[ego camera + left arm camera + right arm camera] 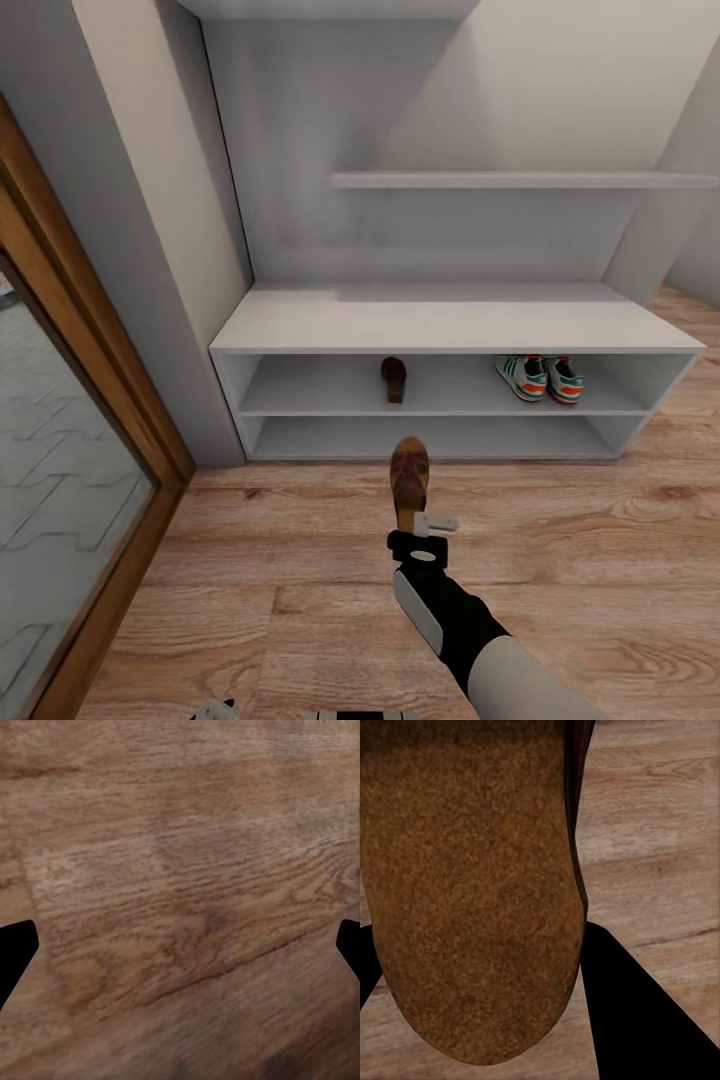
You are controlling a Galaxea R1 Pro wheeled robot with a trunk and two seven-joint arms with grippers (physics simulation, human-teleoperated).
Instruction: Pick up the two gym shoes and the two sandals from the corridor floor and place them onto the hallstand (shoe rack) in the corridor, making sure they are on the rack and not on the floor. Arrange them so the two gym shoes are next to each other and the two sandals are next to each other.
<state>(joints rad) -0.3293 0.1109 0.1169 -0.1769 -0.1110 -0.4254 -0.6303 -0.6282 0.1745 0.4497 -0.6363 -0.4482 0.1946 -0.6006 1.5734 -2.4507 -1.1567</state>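
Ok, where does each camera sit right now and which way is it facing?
Head: high, looking forward and down at the hallstand; right gripper holding a sandal.
Left wrist: facing down at the corridor floor; dark fingers at both edges.
Right wrist: along its fingers at the sandal's footbed.
Shared: the held sandal shows in head and right wrist views.

Soft, uneven, shadow-casting light brightens a slightly blurry rendered corridor. The white hallstand (450, 330) is faintly shaded under its shelves. Close wrist views of floor (180, 870) grain are smeared.

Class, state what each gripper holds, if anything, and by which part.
The right gripper holds a brown sandal by one end; which end is unclear. The left gripper holds nothing.
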